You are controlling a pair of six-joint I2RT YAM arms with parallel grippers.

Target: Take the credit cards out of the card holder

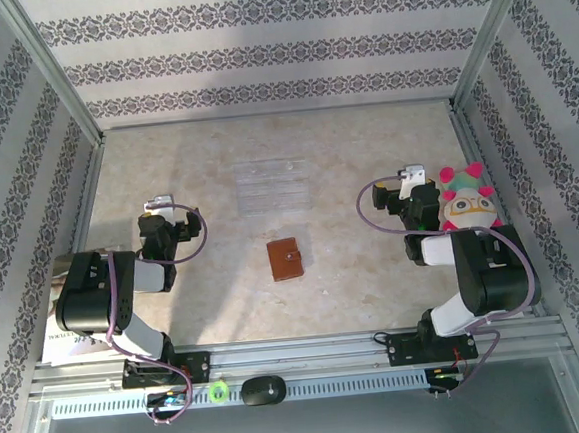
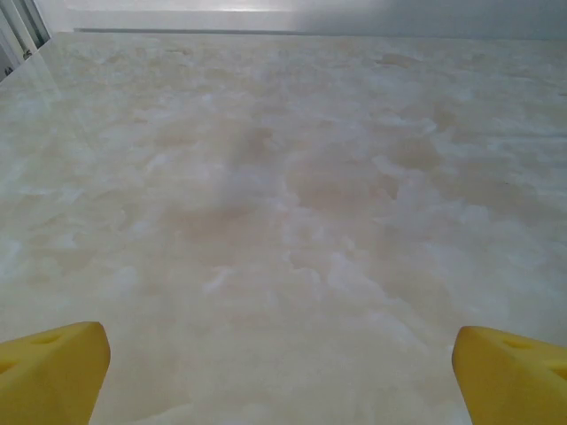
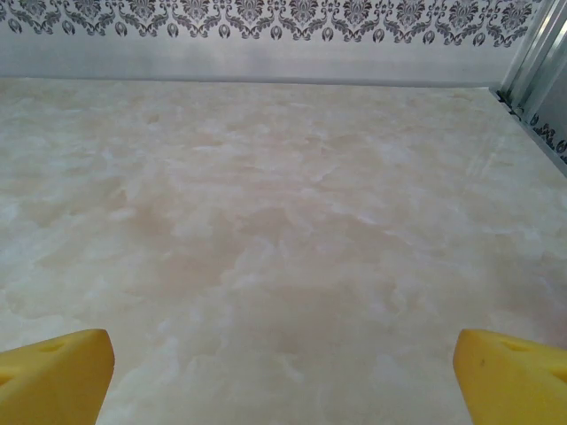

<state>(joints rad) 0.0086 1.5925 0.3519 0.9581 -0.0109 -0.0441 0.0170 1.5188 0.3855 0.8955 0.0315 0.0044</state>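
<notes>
1. Brown leather holder (image 1: 286,260), folded shut, snap tab on its right side, flat on the pale marbled surface (image 1: 205,163), roughly midway between the two arms and nearer their bases than the back wall.
2. Cards judged to be inside, given the closed fold.
3. Clear ridged tray (image 1: 272,186) behind the holder, apart from it, toward the back wall.
4. Left end effector (image 1: 160,203) well to the left of the holder, released and empty; yellow fingertips (image 2: 53,372) spread wide at the bottom corners of the left wrist view, bare surface between them.
5. Right end effector (image 1: 410,177) well to the right, likewise released and empty, yellow tips wide apart over bare surface in the right wrist view; pink-and-white plush toy (image 1: 466,201) just beside that arm, near the right wall.
6. Step in hand, as a judgement: the very start. No approach to the holder yet, nothing gripped, snap closed, no card out.
7. Next move, probably: bring both end effectors in toward the middle, one to pin the holder's body, the other to catch the tab; pop the snap, fold the flap back, then pinch each card by its exposed edge and draw it out onto the surface.
8. Demands of that move: a low, flat approach to a thin object; firm pinning, since smooth leather on a smooth surface seems likely to slide under a sideways pull; a path clear of the tray.
</notes>
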